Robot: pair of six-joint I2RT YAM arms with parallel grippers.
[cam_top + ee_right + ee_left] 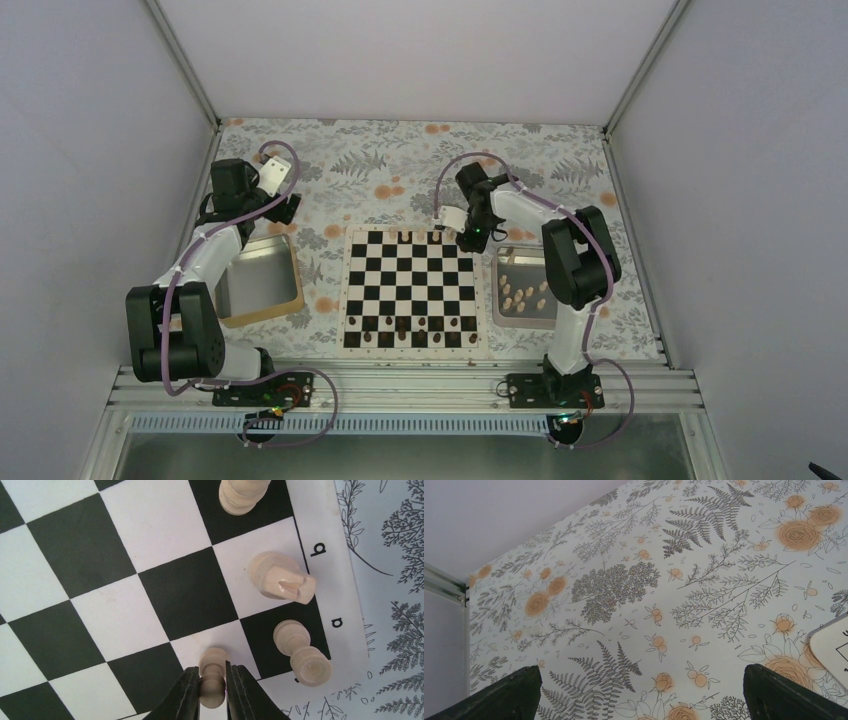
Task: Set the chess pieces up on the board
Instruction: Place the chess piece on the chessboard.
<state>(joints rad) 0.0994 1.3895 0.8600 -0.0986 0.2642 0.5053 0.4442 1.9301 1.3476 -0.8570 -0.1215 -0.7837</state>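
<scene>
The black and white board (412,290) lies mid-table; its corner shows in the left wrist view (831,647). My right gripper (462,238) is over the board's far right corner. In the right wrist view it (212,677) is shut on a pale tan pawn (214,658) that stands on a white square (197,650). Beside it on the edge row stand a pale rook (302,652), a knight (282,576) and another pale piece (240,495). My left gripper (283,205) hangs open and empty over the floral cloth (641,680).
A steel tray (497,290) right of the board holds several pale pieces (525,295). A wood-rimmed steel tray (258,280) lies left of the board. Dark chessmen (400,330) stand on the board's near rows. White walls enclose the table.
</scene>
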